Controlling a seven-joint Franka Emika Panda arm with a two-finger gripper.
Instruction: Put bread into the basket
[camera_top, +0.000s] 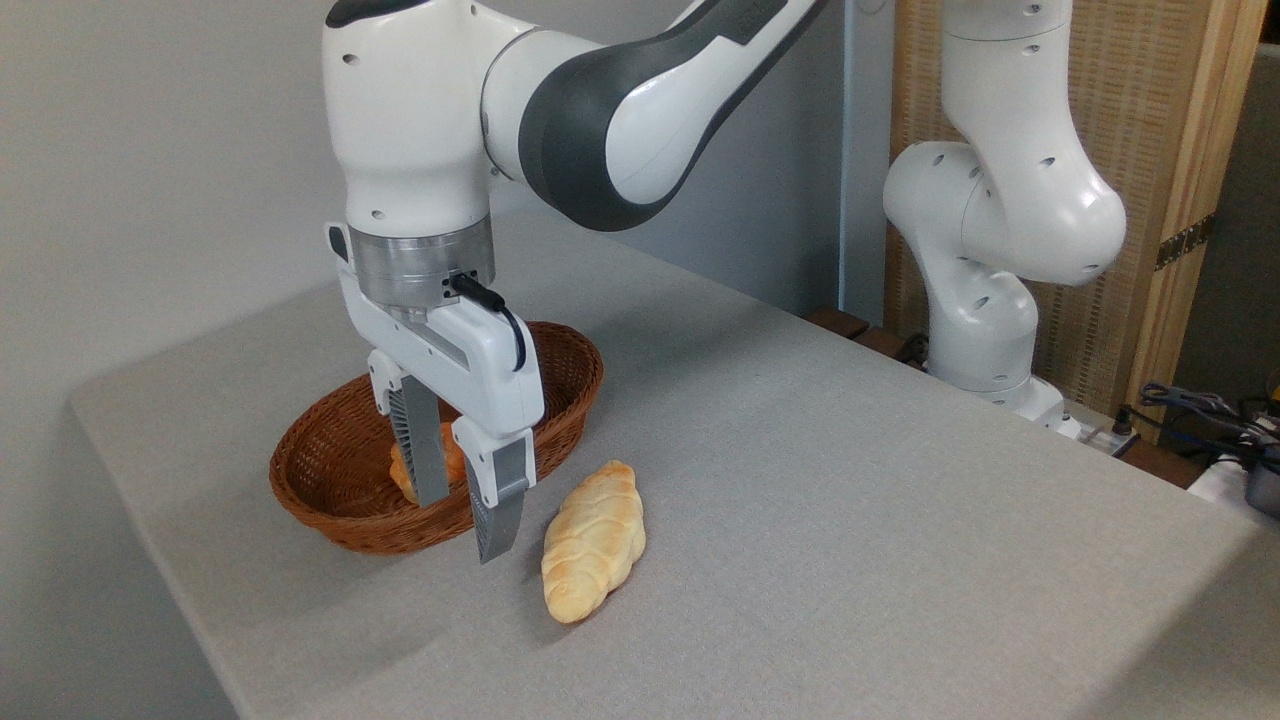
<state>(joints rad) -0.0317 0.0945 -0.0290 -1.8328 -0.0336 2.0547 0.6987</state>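
Note:
A pale golden braided loaf, the bread (593, 541), lies on the grey table just right of the basket (330, 450). The basket is oval, reddish-brown wicker, and it holds a small orange bun (452, 462) that is mostly hidden behind the fingers. My gripper (464, 522) hangs open in front of the basket's near right rim, fingers pointing down with nothing between them. It is a little left of the bread and not touching it.
The grey cloth-covered table (850, 480) stretches to the right and back. The robot's base (975, 330) stands at the far right edge, with cables (1200, 410) beyond it. A wall runs behind the basket on the left.

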